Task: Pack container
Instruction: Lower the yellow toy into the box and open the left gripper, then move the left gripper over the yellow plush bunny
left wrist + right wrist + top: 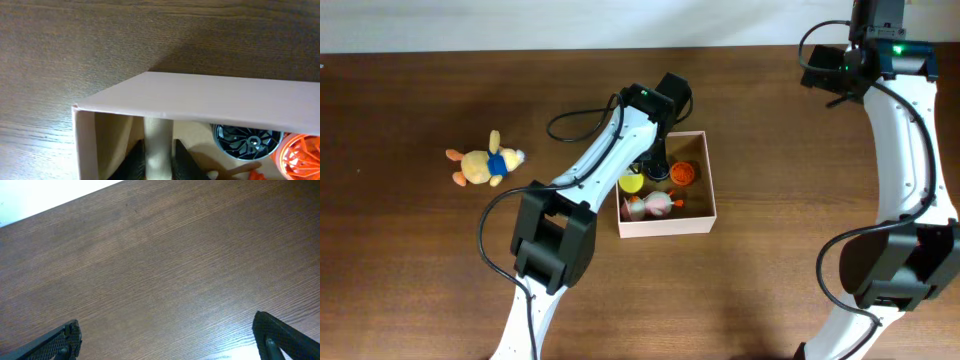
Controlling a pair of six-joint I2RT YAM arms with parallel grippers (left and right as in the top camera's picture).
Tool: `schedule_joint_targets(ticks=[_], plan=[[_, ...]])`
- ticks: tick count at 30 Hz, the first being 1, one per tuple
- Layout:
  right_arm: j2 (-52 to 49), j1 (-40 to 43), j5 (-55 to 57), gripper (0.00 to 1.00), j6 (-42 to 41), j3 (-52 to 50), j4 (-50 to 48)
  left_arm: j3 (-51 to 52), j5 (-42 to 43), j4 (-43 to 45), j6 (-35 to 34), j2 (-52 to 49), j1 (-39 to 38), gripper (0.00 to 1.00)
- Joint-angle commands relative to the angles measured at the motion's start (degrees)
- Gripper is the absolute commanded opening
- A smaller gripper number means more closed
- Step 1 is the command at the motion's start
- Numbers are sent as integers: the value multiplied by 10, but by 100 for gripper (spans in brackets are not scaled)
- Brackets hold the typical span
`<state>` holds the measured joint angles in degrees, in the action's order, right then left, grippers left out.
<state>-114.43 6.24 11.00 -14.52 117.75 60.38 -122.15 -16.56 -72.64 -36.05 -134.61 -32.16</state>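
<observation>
At the left of the overhead view a plush toy (pixel 485 165) lies alone on the worktop (pixel 410 260), well apart from everything else and not yet packed. Near the middle of the frame sits the container (pixel 665 230). It already holds a yellow ball (pixel 632 183), a pink toy (pixel 655 205) and an orange wheel (pixel 682 173). The left gripper (pixel 658 165) reaches down inside it at the upper left corner. In the left wrist view its fingers stand a little apart just behind the container's wall (pixel 210 100), with a tan strip between them. Whether that strip is something held or only the cardboard lining cannot be told. At the upper right the right gripper (pixel 170 340) hangs over bare worktop, spread wide with nothing in it.

The step in hand looks like a placement into the container. The next move probably calls for closing the left gripper again while it is still at the container.
</observation>
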Motion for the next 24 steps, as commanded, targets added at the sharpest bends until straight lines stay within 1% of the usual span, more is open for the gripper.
schedule_joint_targets(ticks=[1, 2, 4, 5, 11, 18, 22, 24], plan=[[-3, 2, -1, 99, 2, 6, 0, 3, -8, -1, -4, -7, 0, 49], [-3, 2, -1, 99, 2, 6, 0, 3, -8, -1, -4, -7, 0, 55], [-3, 2, -1, 99, 2, 6, 0, 3, -8, 0, -4, -7, 0, 60], [-3, 2, -1, 99, 2, 6, 0, 3, -8, 0, -4, -7, 0, 60], [-3, 2, -1, 99, 2, 6, 0, -10, -2, -2, 3, -7, 0, 59], [-3, 2, -1, 99, 2, 6, 0, -113, 24, -3, 49, -6, -6, 57], [-3, 2, -1, 99, 2, 6, 0, -175, 23, -5, 75, -6, -14, 58], [-3, 2, -1, 99, 2, 6, 0, -200, 9, -21, 74, -6, -5, 58]])
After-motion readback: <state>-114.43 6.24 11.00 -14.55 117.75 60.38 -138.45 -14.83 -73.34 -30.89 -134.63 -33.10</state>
